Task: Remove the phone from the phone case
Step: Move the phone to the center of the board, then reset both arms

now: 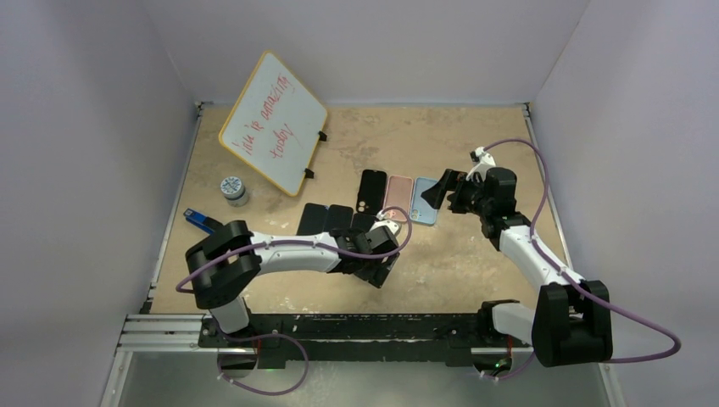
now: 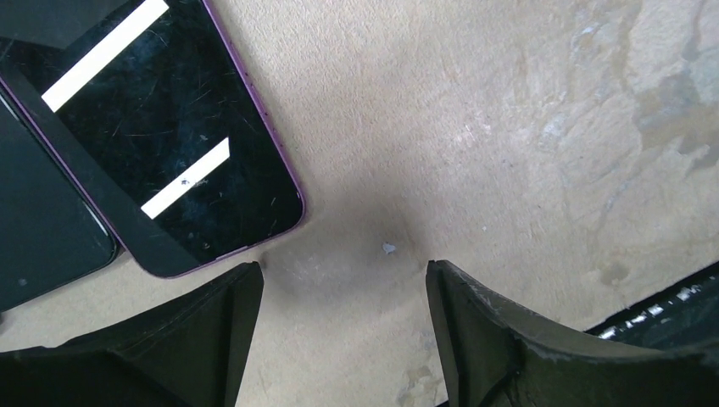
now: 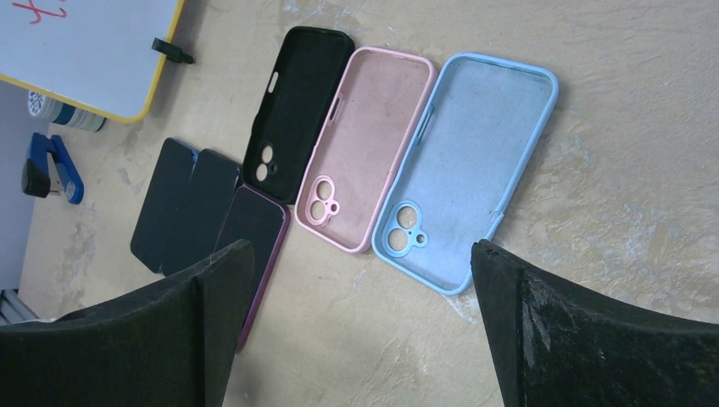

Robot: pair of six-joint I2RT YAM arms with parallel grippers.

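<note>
A scuffed tan tabletop (image 1: pixel 475 280) sits boxed in by 3 plain lavender-white walls (image 1: pixel 85 127), evenly lit, with a black rail (image 1: pixel 356 326) across the lower part of the frame.

1. A black case (image 1: pixel 371 192), pink case (image 1: pixel 397 197) and blue case (image 1: pixel 423 202) lie side by side on the table (image 1: pixel 475 136).
2. Dark phones (image 1: pixel 326 219) lie just beside the black case.
3. The left arm's fingers (image 1: pixel 386 270) are near the phones; the right arm's fingers (image 1: pixel 432 195) are over the blue case's edge.
4. A whiteboard (image 1: pixel 273 123) leans at the back left.
</note>
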